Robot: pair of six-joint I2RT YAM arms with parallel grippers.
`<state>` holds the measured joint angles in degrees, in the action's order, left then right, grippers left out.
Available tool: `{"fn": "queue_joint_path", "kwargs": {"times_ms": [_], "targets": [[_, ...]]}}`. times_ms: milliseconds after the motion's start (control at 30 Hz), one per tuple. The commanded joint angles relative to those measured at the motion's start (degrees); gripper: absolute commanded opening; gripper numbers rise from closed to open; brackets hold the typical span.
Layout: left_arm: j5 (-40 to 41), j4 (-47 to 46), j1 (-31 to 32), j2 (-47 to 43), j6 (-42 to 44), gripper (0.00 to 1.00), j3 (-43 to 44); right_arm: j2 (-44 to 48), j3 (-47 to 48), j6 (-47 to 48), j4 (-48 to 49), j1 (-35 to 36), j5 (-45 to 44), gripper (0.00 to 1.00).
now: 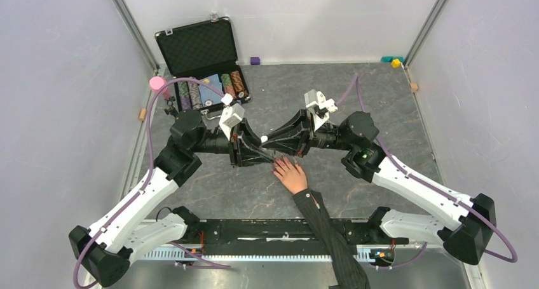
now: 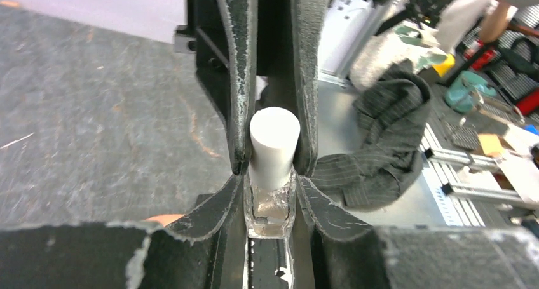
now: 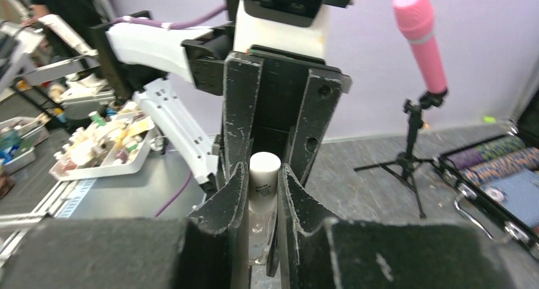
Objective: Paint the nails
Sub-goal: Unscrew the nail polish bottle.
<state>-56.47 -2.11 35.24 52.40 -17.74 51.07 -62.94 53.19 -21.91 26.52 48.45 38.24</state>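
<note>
Left gripper (image 2: 270,181) clamped on small clear bottle (image 2: 270,208), right gripper (image 3: 263,169) closed on it at white cap (image 2: 274,133), grip clear only in wrist views, top view alone shows whole hand (image 1: 291,174) flat at grippers' 6 o'clock, nails (image 1: 278,164) indistinct there.

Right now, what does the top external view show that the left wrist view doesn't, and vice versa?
Only top external: the person's whole hand flat on the table, the chip case, the pink microphone. Only left wrist: the clear body of the bottle, pinched in the left hand. Both: the white cap, the pinstriped sleeve, the right hand meeting the left.
</note>
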Motion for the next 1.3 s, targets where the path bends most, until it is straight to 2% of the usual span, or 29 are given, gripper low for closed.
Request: {"fn": "queue_joint_path", "kwargs": {"times_ms": [0,267,500,567,667,733,833,1000,1167,1267], "targets": [[-8.96,-7.29,0.95,-0.9,-5.77,0.02,0.09,0.16,-1.16,0.89,7.02,0.12,13.2,0.0],[-9.51,-7.56,1.49,-0.81,-5.94,0.02,0.14,1.73,-2.29,1.7,7.86,0.07,16.39,0.0],[-7.87,-7.11,1.49,-1.04,-5.26,0.02,-0.01,2.79,-2.3,5.44,2.47,-0.26,11.09,0.01],[-6.82,-6.0,1.49,-0.62,-4.41,0.02,0.21,3.34,-2.14,6.24,0.64,-0.75,8.06,0.15],[-4.47,-3.09,1.52,-0.2,-2.08,0.02,0.77,4.75,-2.61,7.28,-1.84,-1.77,3.42,0.46],[-2.29,-1.3,1.49,-0.4,-0.54,0.02,0.96,6.0,-3.19,7.62,-2.98,-2.62,0.82,0.59],[1.62,1.52,1.5,-0.59,1.52,0.02,1.4,7.82,-4.44,7.55,-4.0,-4.24,-2.51,0.71],[10.97,6.75,1.49,-1.38,3.89,0.02,2.14,9.7,-6.61,6.12,-5.06,-6.24,-7.7,0.82],[22.15,12.61,1.51,-1.76,6.07,0.02,3.63,10.71,-6.84,1.46,-7.82,-7.07,-18.7,0.82],[25.59,14.67,1.49,-1.37,6.91,0.02,4.28,10.29,-5.91,0.02,-11.68,-7.05,-24.98,0.79]]}}
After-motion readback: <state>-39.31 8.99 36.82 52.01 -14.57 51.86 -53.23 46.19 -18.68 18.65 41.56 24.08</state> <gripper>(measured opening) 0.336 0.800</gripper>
